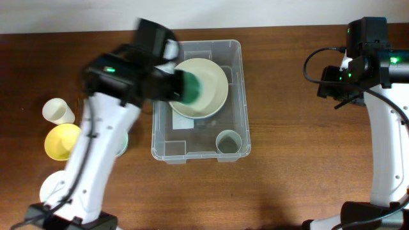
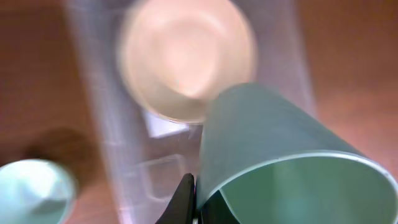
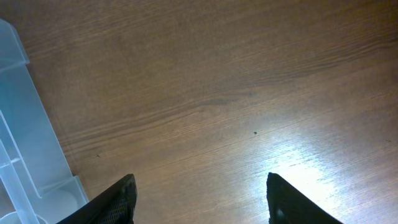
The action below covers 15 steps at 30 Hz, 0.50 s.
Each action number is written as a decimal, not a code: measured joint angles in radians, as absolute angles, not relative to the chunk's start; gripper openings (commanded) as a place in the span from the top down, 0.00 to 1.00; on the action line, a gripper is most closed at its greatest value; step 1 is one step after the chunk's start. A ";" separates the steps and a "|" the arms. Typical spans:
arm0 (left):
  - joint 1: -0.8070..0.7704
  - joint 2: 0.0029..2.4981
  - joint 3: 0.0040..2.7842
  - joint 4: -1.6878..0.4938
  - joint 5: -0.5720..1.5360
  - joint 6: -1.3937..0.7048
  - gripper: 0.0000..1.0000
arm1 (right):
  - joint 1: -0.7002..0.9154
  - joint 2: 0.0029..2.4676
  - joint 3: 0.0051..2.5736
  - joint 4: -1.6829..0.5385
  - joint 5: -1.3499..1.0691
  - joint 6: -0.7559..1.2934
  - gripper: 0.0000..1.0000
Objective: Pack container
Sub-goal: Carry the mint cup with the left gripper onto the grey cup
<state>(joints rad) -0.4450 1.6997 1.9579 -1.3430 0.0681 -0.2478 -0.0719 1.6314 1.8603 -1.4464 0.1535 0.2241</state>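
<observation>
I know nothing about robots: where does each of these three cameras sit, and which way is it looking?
Overhead: fixed above the table, looking straight down on the container; both arms show.
Left wrist: on the left arm, looking down past the left gripper, shut on a green cup, to a cream bowl in the container.
Right wrist: on the right arm, looking down at the tabletop; the open right gripper frames the bottom edge.
Shared: overhead and left wrist both show cup, bowl and container.
</observation>
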 measured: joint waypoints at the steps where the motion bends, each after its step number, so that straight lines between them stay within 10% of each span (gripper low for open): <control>1: -0.480 1.712 1.951 -1.343 0.076 -0.248 0.99 | -0.072 1.631 1.860 -1.446 0.154 0.224 0.38; 15: -0.735 1.904 1.847 -1.369 0.124 -0.248 1.00 | -0.072 1.631 1.860 -1.449 0.154 0.224 0.38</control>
